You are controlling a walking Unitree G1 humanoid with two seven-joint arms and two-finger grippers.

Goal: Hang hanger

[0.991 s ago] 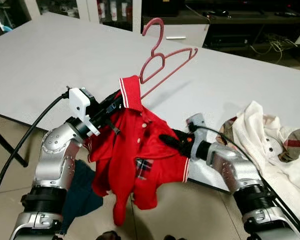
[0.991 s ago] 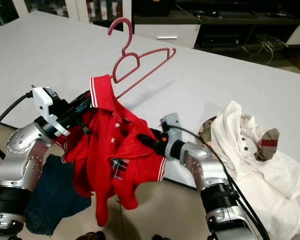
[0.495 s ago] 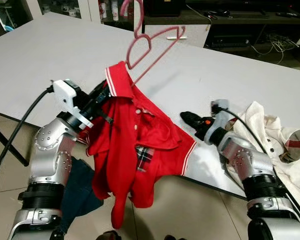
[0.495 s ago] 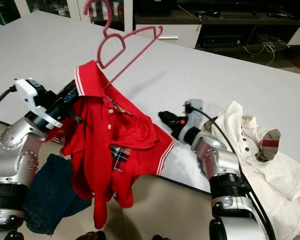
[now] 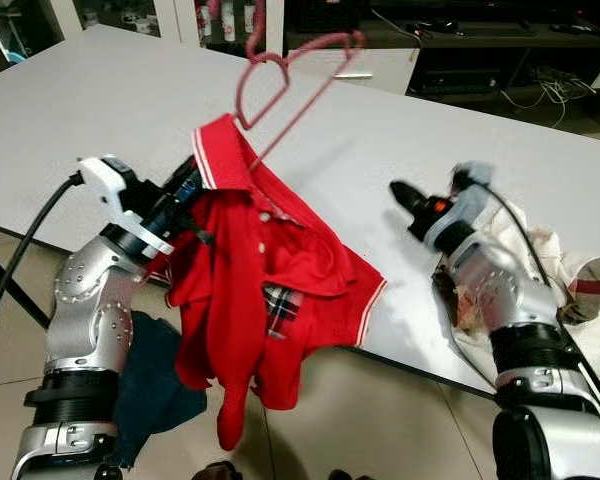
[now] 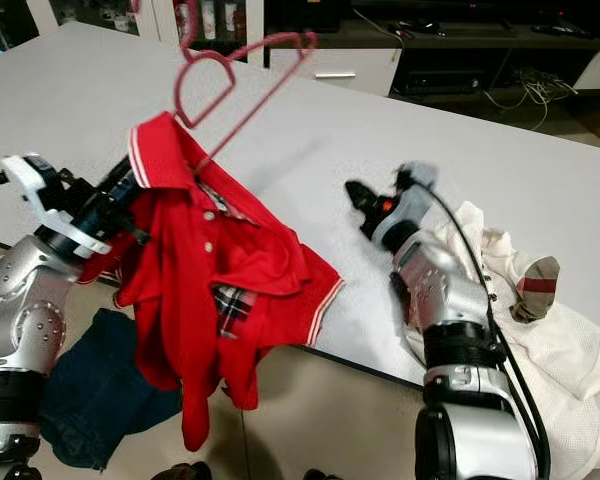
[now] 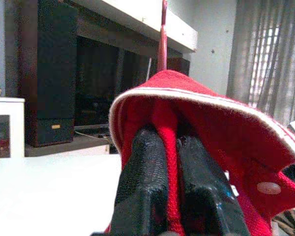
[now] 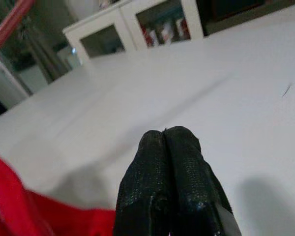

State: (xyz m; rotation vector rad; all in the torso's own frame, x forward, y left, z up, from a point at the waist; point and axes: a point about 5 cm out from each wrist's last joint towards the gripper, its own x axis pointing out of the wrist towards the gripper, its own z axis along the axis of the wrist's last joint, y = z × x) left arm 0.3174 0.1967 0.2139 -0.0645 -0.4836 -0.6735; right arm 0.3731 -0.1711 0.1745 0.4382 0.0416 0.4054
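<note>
1. My left gripper (image 7: 168, 162) is raised over the table (image 5: 100, 110) edge, pinched tight on the red shirt (image 5: 250, 270).
2. The pink hanger (image 5: 290, 85) pokes up from its collar.
3. My right gripper (image 8: 164, 147) hovers over the table, fingers pressed together, empty.

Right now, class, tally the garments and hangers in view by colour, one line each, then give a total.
Red polo shirt: 1
White shirt: 1
Dark blue garment on the floor: 1
Pink hanger: 1
Total: 4
</note>
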